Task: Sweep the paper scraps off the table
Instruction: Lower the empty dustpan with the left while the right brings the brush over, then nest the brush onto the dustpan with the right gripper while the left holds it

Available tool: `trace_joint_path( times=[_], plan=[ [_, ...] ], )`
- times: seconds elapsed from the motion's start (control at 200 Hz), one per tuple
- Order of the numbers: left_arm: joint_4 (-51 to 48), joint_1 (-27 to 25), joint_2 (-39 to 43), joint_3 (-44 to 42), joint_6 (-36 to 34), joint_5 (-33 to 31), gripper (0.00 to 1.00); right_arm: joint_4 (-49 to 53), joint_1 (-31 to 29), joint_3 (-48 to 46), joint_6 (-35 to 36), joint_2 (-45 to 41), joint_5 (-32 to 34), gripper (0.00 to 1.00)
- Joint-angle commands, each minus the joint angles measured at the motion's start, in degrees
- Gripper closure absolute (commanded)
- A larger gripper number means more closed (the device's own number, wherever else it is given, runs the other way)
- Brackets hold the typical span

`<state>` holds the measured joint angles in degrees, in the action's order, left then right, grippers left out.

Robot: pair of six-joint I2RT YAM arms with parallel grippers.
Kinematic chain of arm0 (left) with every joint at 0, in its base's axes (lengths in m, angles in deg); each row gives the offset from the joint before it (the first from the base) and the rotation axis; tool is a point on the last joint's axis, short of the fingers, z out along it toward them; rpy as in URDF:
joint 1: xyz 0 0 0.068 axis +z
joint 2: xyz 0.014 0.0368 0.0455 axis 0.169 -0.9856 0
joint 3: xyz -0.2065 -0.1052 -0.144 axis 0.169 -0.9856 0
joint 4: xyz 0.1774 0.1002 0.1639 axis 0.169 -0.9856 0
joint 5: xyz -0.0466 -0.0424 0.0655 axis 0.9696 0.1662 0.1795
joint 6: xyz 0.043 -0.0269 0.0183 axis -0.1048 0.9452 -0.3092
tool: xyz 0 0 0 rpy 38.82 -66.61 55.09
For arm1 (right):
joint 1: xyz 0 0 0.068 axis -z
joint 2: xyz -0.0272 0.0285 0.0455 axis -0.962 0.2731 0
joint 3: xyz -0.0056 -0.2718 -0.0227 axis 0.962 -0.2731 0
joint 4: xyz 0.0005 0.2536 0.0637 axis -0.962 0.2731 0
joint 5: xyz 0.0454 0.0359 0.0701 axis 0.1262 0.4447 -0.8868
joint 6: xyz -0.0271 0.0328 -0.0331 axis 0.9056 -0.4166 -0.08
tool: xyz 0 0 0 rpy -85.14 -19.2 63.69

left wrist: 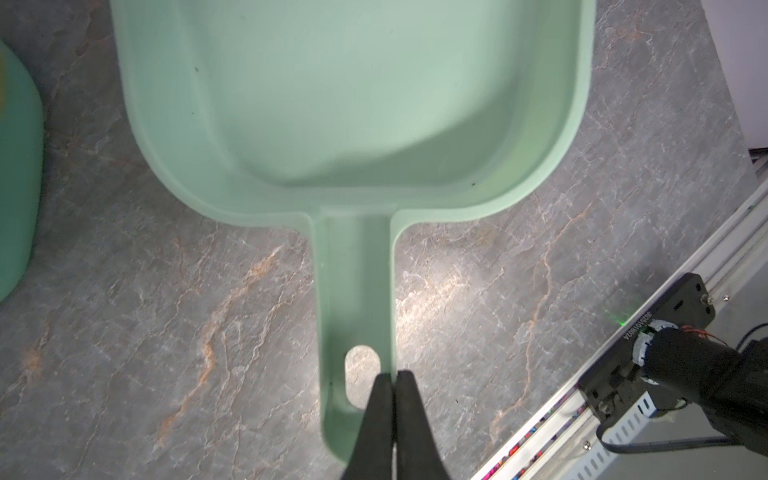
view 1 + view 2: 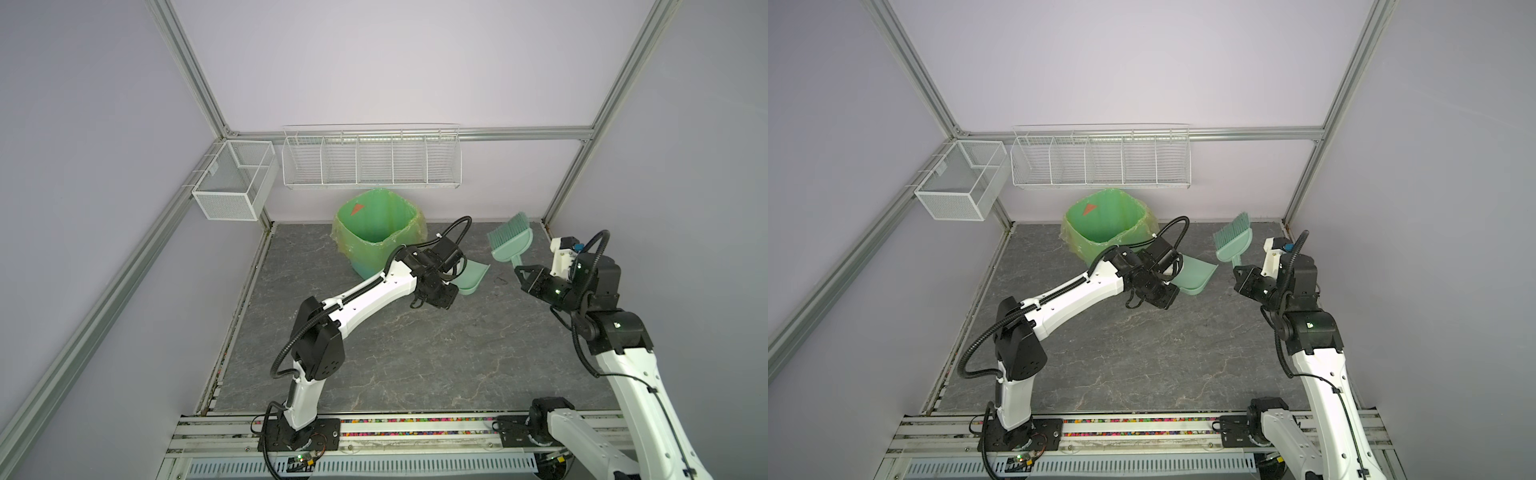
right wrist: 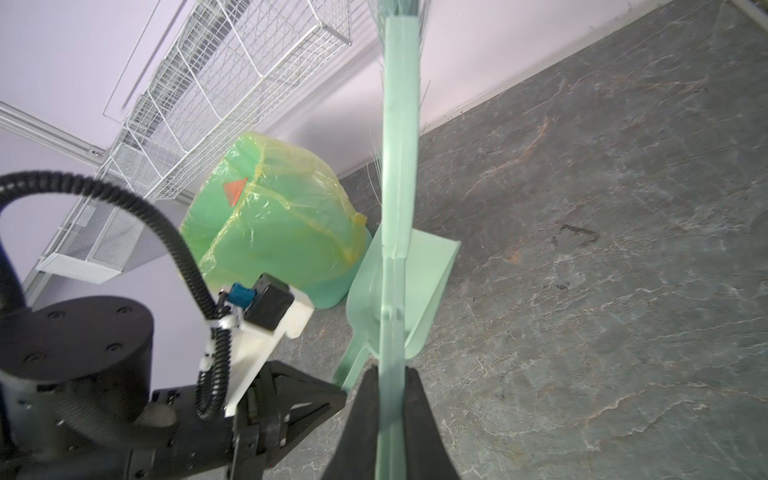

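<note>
Green dustpan [image 1: 353, 104] and brush [image 3: 399, 166] gripped near the bin [image 2: 345, 237]
Left gripper [image 1: 392, 380] pinches the dustpan handle's rim — right gripper [image 3: 390, 378] clamps the brush handle, bristles off the table [image 2: 415, 353].

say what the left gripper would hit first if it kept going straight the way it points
Shut on the dustpan handle, the left gripper points toward the table top below. That table top comes first.
</note>
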<state>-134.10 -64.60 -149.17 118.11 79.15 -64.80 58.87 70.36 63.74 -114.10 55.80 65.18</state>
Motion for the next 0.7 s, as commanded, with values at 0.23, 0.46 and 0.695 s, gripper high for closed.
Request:
trace_joint_path(
  times=[0.23,0.46,0.695],
  plan=[
    [-2.51,1.27,-7.78,5.56,-2.55,-2.40,1.00,-12.40,-1.46,-8.94,-5.57,2.23,-6.05,0.93],
    [0.05,2.33,-10.23,5.00,-1.79,-2.37,1.00,-16.96,-4.13,-13.56,-7.22,4.88,-5.46,0.93],
    [2.01,3.40,-12.40,5.61,-1.67,-2.09,1.00,-20.42,-6.51,-15.44,-7.80,8.85,-4.06,0.93]
  ],
)
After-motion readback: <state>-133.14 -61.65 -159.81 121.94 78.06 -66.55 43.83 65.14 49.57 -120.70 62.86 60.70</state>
